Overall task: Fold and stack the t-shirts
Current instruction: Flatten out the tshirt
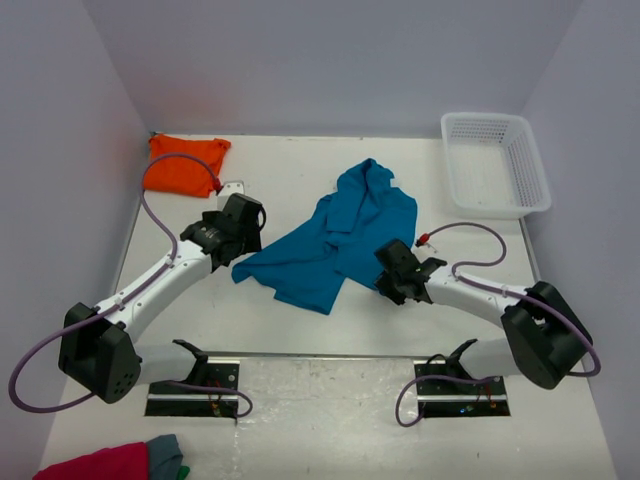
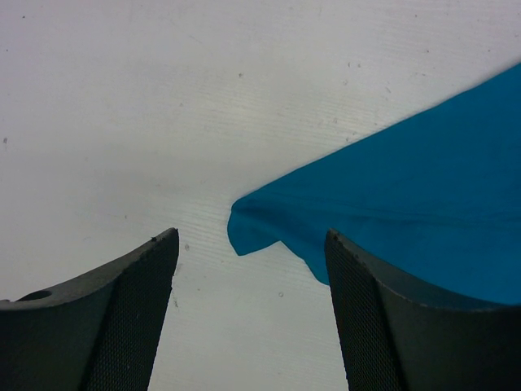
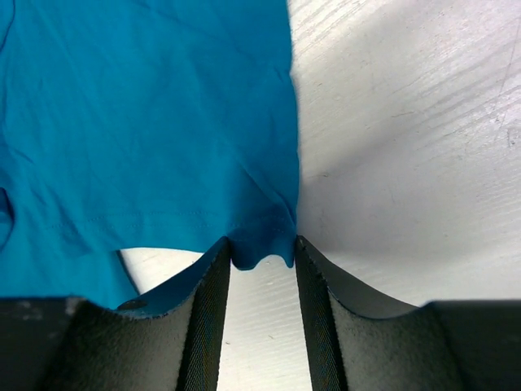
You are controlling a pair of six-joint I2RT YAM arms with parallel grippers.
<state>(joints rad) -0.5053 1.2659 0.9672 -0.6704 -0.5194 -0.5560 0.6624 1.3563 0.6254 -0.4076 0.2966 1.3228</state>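
Two corners of the teal t-shirt (image 1: 340,235) are in play, both on its near hem; the shirt lies crumpled mid-table. Left gripper (image 2: 251,244): jaws wide apart, straddling the shirt's left tip, holding nothing. Right gripper (image 3: 262,244): jaws half-closed about the right hem corner. Cloth sits between the fingertips, but I cannot tell whether it is firmly pinched.

Judgement: flattening step, early. The left should lower and close on the tip, and the right needs a deeper bite. Then draw both apart evenly so the bunching toward the collar pulls out.

Table (image 1: 280,330): white, faintly scratched, likely slick enough for cloth to slide. Farther off, the orange t-shirt (image 1: 185,165) lies bundled compactly in the far-left corner and a white basket (image 1: 530,160) stands far right. Walls (image 1: 330,60) are plain lilac.
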